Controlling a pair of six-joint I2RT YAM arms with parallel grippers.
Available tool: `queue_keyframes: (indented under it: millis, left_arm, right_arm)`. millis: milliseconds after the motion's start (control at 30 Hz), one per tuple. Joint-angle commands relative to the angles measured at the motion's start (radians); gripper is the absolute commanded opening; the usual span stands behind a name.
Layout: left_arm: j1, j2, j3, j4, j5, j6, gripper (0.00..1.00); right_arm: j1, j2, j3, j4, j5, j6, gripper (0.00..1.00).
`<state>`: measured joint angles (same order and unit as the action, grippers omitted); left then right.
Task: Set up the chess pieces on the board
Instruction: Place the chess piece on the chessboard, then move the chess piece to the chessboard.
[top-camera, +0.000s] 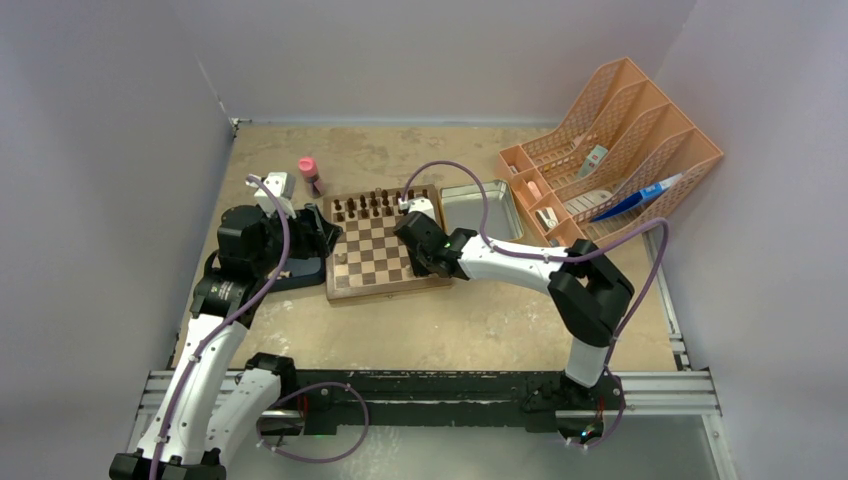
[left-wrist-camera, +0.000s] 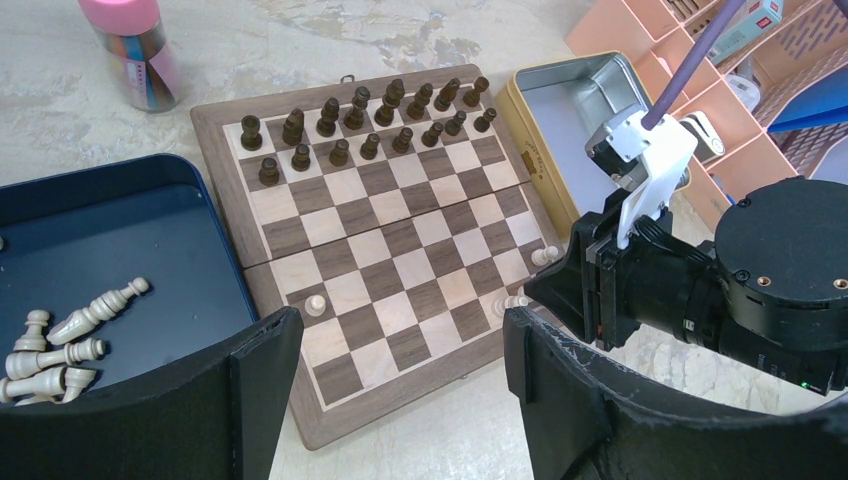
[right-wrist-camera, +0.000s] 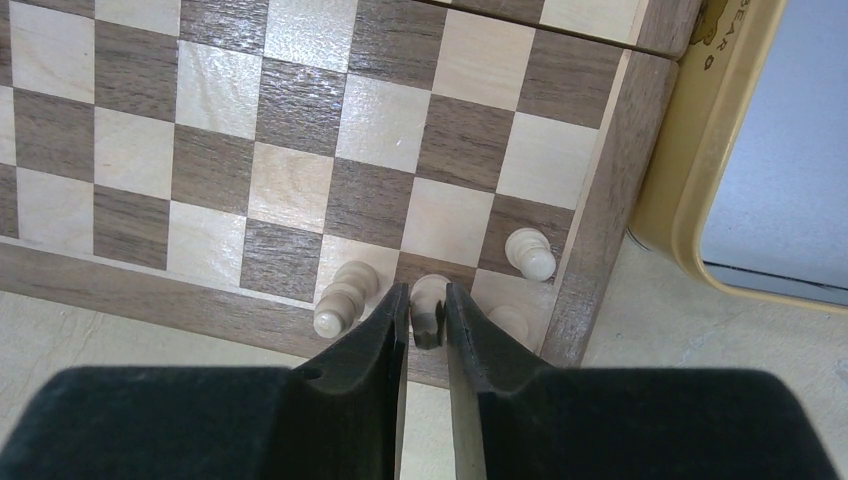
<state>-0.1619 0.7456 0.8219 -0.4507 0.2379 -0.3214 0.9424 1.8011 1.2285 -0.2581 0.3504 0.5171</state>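
- Top view: the right tool (top-camera: 425, 265) sits low over the near right corner of the board (top-camera: 370, 262). The left tool (top-camera: 318, 235) is just off its left edge, and dark pieces (top-camera: 372, 207) fill the far rows.
- Left wrist: the left tool gapes wide with nothing in it. Loose pale pieces (left-wrist-camera: 60, 345) lie in the blue tray (left-wrist-camera: 150, 220).
- Right wrist: the right tool is pinched on a pale piece (right-wrist-camera: 428, 298) in the edge row, with neighbours either side.

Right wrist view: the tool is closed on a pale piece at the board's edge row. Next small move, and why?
Probably open the right tool slightly to release. The pale piece it pinches looks upright on its edge-row square; pale neighbours stand close either side, so opening wide could knock them.
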Motion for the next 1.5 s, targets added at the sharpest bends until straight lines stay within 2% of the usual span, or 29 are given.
queue_keyframes:
  millis: [0,300,533,700,833,1000,1167,1333,1467]
  left_arm:
    - [0.001,-0.008,-0.001,0.028,-0.008,0.013,0.73]
    - [0.001,0.005,-0.005,0.03,-0.011,0.013,0.73]
    - [0.002,0.078,-0.002,0.003,-0.059,-0.034,0.66]
    - [0.002,0.229,0.052,-0.091,-0.091,-0.072,0.63]
    - [0.002,0.363,0.083,-0.124,-0.082,-0.074,0.55]
    - [0.002,0.5,0.116,-0.128,-0.006,-0.036,0.53]
    - [0.002,0.626,0.182,-0.153,-0.009,-0.018,0.47]
    - [0.001,0.729,0.243,-0.18,-0.033,-0.007,0.39]
    - [0.001,0.774,0.267,-0.183,-0.05,0.001,0.38]
  right_arm:
    - [0.006,0.01,0.037,-0.021,-0.005,0.011,0.22]
    - [0.007,0.0,0.048,-0.031,0.0,0.017,0.24]
    - [0.007,-0.053,0.087,-0.065,0.007,0.025,0.31]
    - [0.008,-0.101,0.105,-0.088,0.024,0.015,0.34]
    - [0.009,-0.174,0.097,-0.071,0.059,0.006,0.35]
    - [0.009,-0.34,-0.006,0.074,0.01,-0.022,0.35]
    - [0.008,-0.465,-0.086,0.175,-0.011,-0.039,0.35]
    - [0.009,-0.513,-0.112,0.194,-0.023,-0.058,0.34]
    - [0.008,-0.532,-0.13,0.195,-0.028,-0.071,0.34]
